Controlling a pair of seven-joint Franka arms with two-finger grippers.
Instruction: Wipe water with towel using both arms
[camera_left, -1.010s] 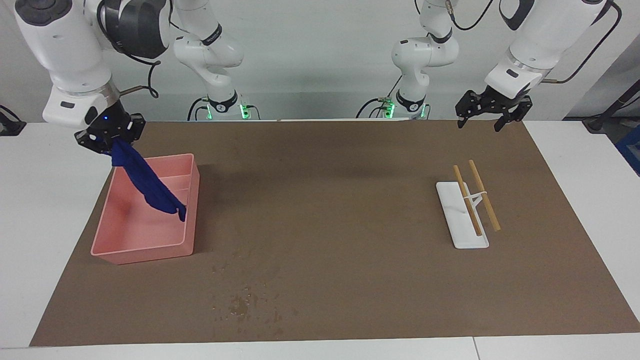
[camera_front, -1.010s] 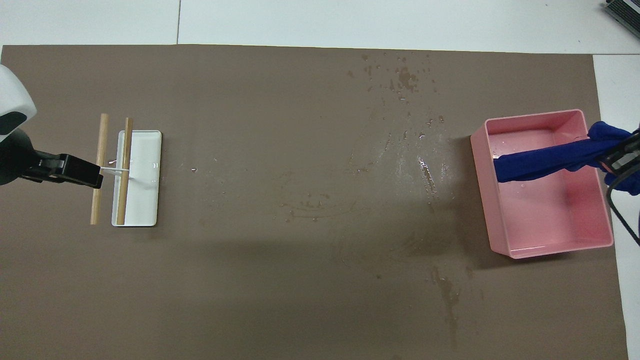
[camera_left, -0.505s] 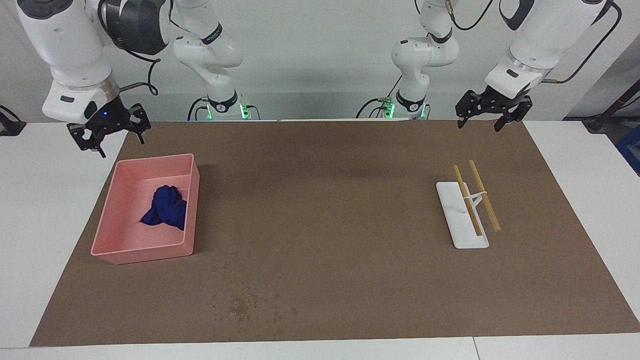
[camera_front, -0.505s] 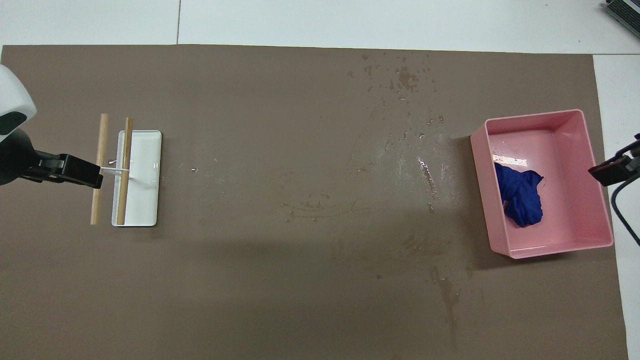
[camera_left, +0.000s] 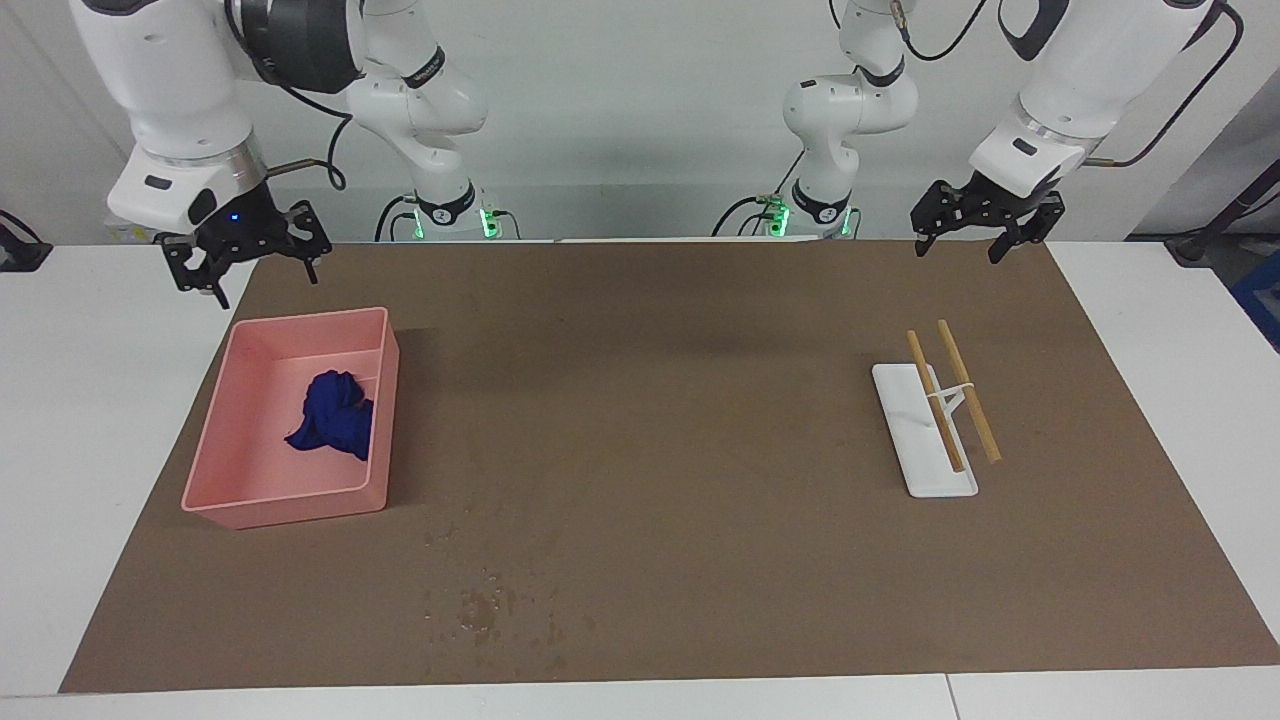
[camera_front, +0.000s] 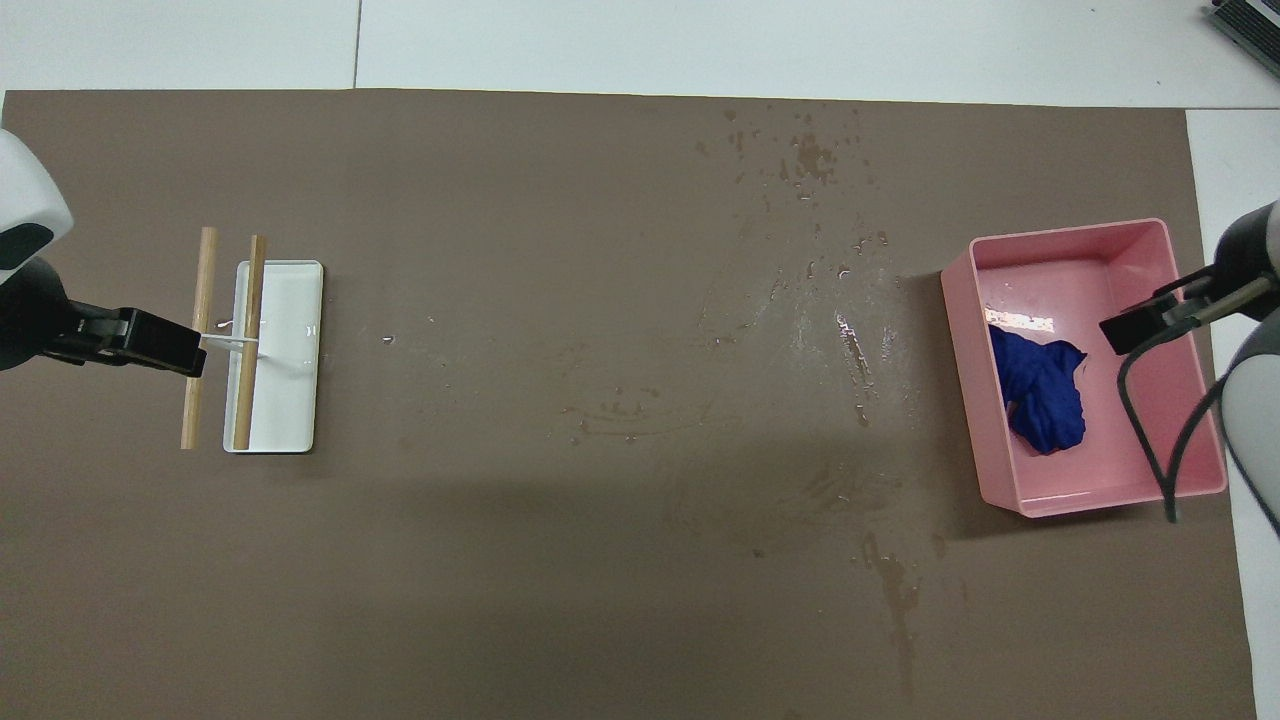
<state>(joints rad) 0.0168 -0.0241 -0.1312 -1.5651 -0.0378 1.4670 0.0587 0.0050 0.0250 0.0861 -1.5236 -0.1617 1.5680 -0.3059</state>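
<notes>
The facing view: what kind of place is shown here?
Probably a robotics lab test bench: two white Franka arms bolted at a white table, a brown mat as work surface, and staged props like the pink bin.

In the overhead view both arms are cut off by the picture's edges: only the dark grippers and a part of each arm show. In the facing view the arms' upper parts run off the top edge.
</notes>
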